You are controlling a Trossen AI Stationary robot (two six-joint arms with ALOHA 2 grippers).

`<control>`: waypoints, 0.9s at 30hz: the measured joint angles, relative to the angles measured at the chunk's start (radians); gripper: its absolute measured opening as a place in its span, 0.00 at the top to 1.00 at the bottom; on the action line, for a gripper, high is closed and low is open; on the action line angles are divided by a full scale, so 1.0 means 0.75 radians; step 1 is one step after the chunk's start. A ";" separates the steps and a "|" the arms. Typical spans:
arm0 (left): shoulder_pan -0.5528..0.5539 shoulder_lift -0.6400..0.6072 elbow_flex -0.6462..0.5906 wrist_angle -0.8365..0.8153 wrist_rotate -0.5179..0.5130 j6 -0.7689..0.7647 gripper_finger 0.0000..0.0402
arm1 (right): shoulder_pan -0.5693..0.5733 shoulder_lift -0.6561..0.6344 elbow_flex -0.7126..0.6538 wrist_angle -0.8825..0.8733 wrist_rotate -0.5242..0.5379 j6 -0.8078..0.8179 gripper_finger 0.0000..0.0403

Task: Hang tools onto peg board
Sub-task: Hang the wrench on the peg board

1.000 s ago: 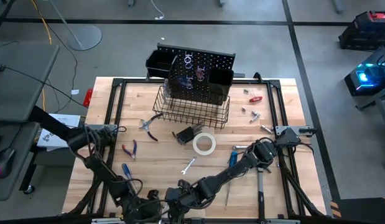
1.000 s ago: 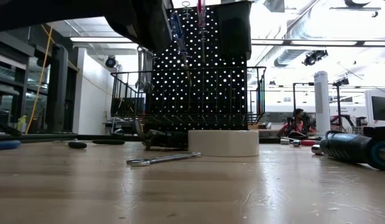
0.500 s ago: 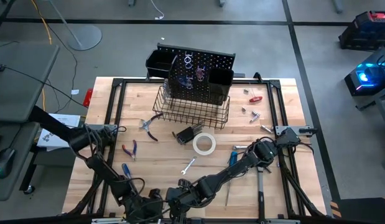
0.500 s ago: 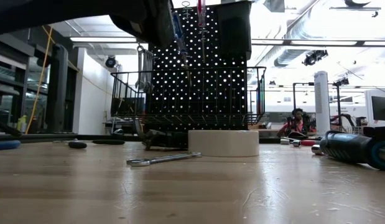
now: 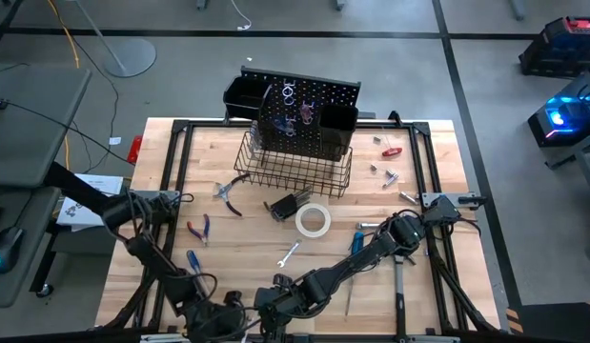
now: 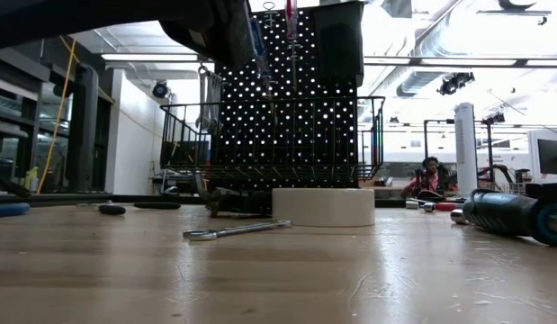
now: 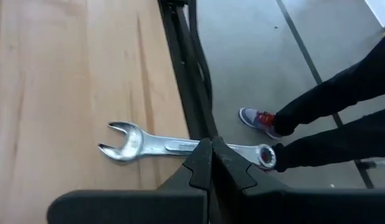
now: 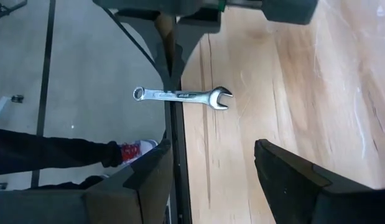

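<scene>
My left gripper (image 7: 211,155) is shut on a silver wrench (image 7: 142,144) at the table's near edge; the right wrist view also shows this wrench (image 8: 180,95). My right gripper (image 8: 211,180) stands open close by, its fingers apart and short of the wrench, holding nothing. In the high view both arms meet at the near edge, the left gripper (image 5: 233,319) beside the right gripper (image 5: 271,303). The peg board (image 5: 309,107) stands upright at the far side with tools hanging on it. Another wrench (image 5: 289,252) and a white tape roll (image 5: 313,220) lie flat on the wood. My left gripper pinches the wrench's shank (image 7: 232,149) between its two fingers, a little toward the ring end. The fingers slant down and lie across the wrench. The wrench sits level, its open end (image 7: 120,144) over the wood and its ring end (image 7: 267,155) out past the table's edge.
A wire basket (image 5: 295,170) juts from the peg board. Pliers (image 5: 228,195), small pliers (image 5: 199,229), blue screwdrivers (image 5: 193,260), a hammer (image 5: 397,281) and a red screwdriver (image 5: 391,151) lie about. A person's shoe (image 7: 260,118) and legs stand beyond the near edge.
</scene>
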 joint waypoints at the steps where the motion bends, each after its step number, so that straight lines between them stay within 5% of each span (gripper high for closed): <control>1: 0.002 0.000 0.000 0.000 -0.003 0.009 1.00 | 0.000 0.000 0.000 0.003 0.000 -0.001 0.46; 27: -0.017 0.033 0.009 -0.010 0.214 -0.089 1.00 | -0.001 -0.001 0.000 0.019 0.004 -0.031 0.46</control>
